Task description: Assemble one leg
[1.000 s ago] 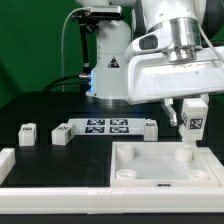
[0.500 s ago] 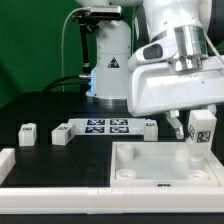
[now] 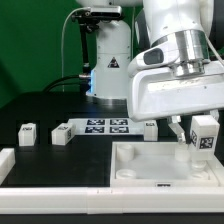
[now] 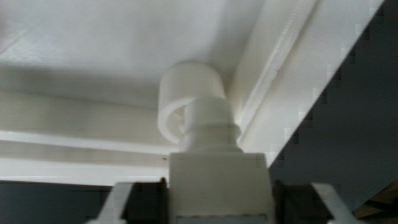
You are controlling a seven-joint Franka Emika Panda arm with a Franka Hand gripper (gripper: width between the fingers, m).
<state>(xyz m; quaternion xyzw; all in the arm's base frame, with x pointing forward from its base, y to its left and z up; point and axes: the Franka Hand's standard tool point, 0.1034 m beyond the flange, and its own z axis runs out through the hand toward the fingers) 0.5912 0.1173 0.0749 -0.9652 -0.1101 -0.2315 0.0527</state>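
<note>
The leg (image 3: 208,134) is being pinched between the fingers of the gripper (image 3: 197,132), sticking out just below the hand with its marker face showing. It is being held near the exterior view's right edge of the counter (image 3: 40,108), over the near right corner of the tray (image 3: 150,180); contact with the tray cannot be told. Another leg (image 3: 62,134) is lying just beside the marker board (image 3: 105,125), mid-counter.

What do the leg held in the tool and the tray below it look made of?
The leg: probably white plastic, smooth and matte, with evenly moulded rounded edges; its marker looks like printed paper or sticker. The tray: apparently the same white plastic, matte, uniform colour, crisp moulded rim.
</note>
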